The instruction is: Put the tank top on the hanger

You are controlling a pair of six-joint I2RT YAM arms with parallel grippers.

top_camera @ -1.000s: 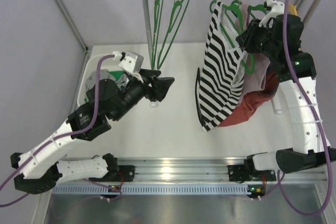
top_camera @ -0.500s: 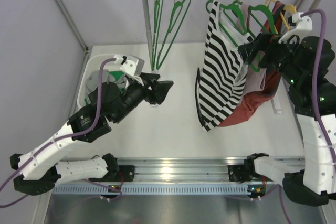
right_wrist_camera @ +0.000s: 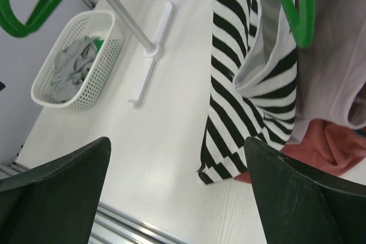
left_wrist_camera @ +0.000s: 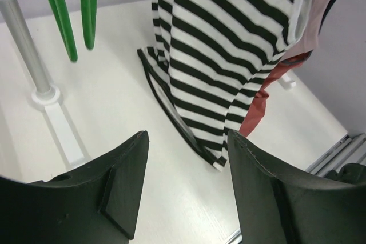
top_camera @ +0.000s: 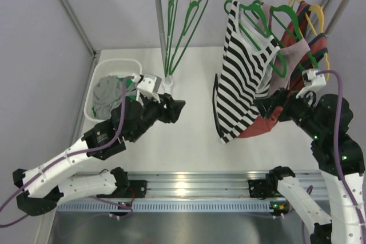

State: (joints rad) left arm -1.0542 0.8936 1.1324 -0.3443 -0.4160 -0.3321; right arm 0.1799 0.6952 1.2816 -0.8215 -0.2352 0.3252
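The black-and-white striped tank top (top_camera: 243, 67) hangs from the rail on a green hanger (top_camera: 251, 10), its hem trailing onto the table. The left wrist view shows the tank top (left_wrist_camera: 223, 44) straight ahead. In the right wrist view the tank top (right_wrist_camera: 240, 72) hangs with the hanger (right_wrist_camera: 303, 15) inside its strap. My left gripper (top_camera: 177, 107) (left_wrist_camera: 186, 138) is open and empty, left of the top. Just right of the top's lower part, my right gripper (top_camera: 264, 107) (right_wrist_camera: 177, 141) stands wide open, holding nothing.
Two bare green hangers (top_camera: 186, 21) hang by the rack's upright pole (top_camera: 160, 27). A white basket (top_camera: 114, 62) at the left holds a grey garment (top_camera: 108, 92). Behind the striped top hang a pink top (top_camera: 289, 64), a rust-red garment (top_camera: 274, 115) and a yellow hanger (top_camera: 314, 18).
My right gripper has opened, come away from the hangers at the rail, and drawn back down toward the near edge. The left arm has shifted slightly.
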